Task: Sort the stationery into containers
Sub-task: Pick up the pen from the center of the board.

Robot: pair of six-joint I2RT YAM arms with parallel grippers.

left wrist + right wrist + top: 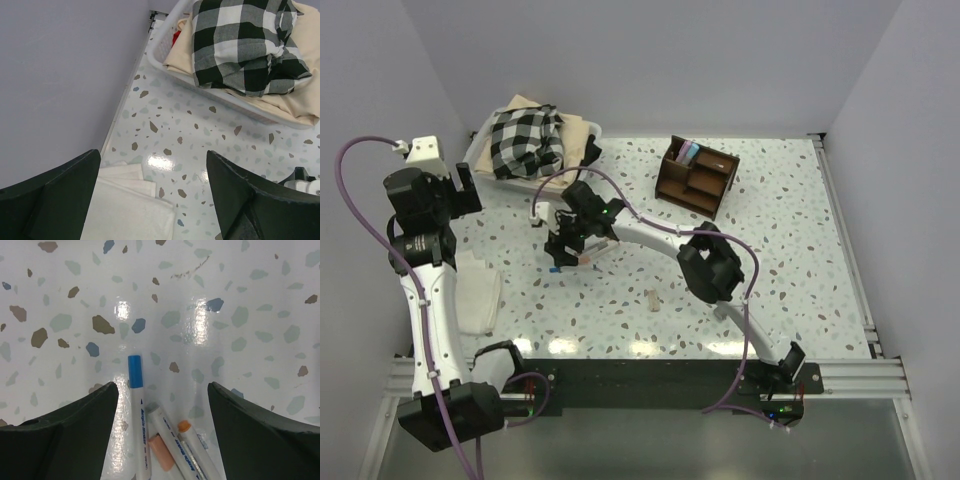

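- On the bench (800, 260), the organizer (697, 176) stands upper right of centre, well apart from the markers (170, 432): a long carry, a possible drop.
- Our right jaws, open, straddle touching markers at bottom centre; closing, we may pinch several.
- Our left jaws gape, empty.

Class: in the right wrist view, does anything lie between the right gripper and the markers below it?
Nothing visible does. The markers lie uncovered on the table, directly between the open fingers of the right gripper.
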